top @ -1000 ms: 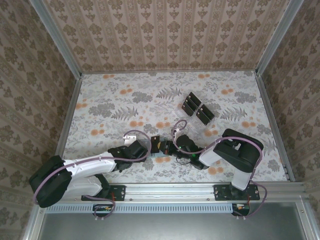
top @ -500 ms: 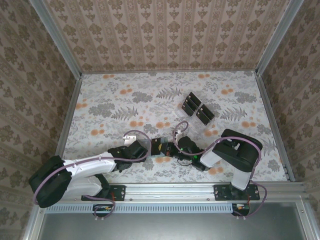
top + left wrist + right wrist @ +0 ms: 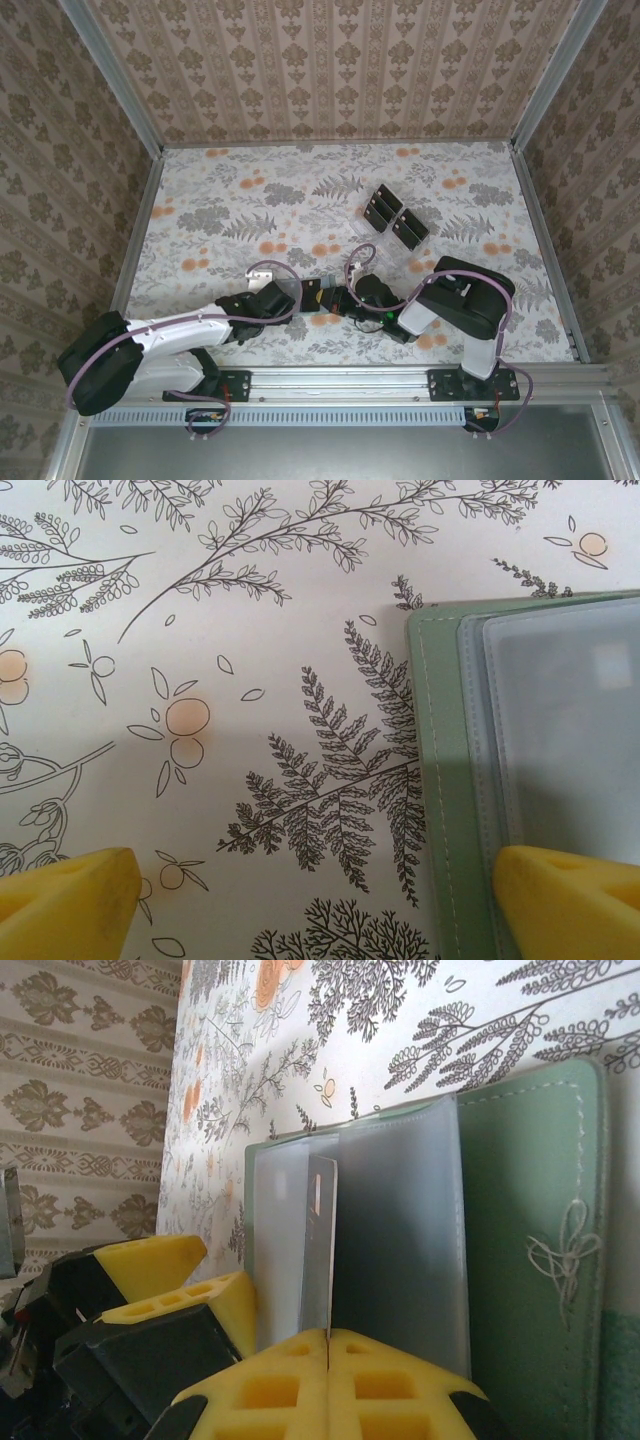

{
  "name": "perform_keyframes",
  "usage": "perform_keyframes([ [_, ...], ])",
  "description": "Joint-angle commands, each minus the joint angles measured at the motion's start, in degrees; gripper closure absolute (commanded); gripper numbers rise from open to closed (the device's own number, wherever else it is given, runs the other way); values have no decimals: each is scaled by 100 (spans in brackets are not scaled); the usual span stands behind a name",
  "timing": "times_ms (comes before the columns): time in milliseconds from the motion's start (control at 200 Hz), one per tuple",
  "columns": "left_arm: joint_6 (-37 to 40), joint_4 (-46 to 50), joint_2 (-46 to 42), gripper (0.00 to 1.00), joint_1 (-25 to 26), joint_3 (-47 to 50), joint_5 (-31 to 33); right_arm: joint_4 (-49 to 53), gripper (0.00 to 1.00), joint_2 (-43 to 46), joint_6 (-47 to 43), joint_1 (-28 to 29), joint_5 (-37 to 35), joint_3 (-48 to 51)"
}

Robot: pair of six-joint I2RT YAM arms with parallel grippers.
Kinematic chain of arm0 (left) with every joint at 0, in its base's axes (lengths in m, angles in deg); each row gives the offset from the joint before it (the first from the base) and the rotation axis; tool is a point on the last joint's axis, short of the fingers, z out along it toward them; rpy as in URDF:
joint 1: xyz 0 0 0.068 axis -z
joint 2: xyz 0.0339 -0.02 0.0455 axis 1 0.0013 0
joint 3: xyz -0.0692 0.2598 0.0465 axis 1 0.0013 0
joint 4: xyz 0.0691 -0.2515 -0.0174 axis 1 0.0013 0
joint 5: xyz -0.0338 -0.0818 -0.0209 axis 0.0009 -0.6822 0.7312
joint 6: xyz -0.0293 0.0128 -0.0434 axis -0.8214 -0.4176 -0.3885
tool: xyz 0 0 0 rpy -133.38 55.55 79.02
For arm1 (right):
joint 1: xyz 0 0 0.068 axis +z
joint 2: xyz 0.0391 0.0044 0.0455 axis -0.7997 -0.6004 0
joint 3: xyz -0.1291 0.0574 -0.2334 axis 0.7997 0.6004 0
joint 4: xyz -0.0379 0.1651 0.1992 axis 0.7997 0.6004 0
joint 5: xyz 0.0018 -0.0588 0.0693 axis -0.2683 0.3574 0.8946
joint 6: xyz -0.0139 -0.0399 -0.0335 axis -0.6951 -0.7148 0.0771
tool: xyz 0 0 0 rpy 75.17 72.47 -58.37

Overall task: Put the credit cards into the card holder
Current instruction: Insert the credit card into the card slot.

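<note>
Top external: we see black cards (image 3: 395, 217) lying right of centre on the tabletop (image 3: 220, 200), with both arms meeting near the front edge. Left wrist: the left pincer (image 3: 320, 905) is spread wide, one fingertip over the green wallet (image 3: 440, 780). Right wrist: the right pincer (image 3: 330, 1380) pinches one card (image 3: 322, 1230), which stands edge-on among the wallet's clear sleeves.

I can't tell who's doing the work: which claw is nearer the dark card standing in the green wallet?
Right. The right gripper pinches the card by one edge; the left gripper is open, straddling the wallet at its edge alongside.
</note>
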Motion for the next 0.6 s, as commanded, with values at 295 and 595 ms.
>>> perform_keyframes([
  [295,-72,194,-57,0,36,92,9,-77,100,-180,92,5,151,65],
  [595,-63,181,-49,0,35,80,9,-64,100,-372,206,8,288,-27],
])
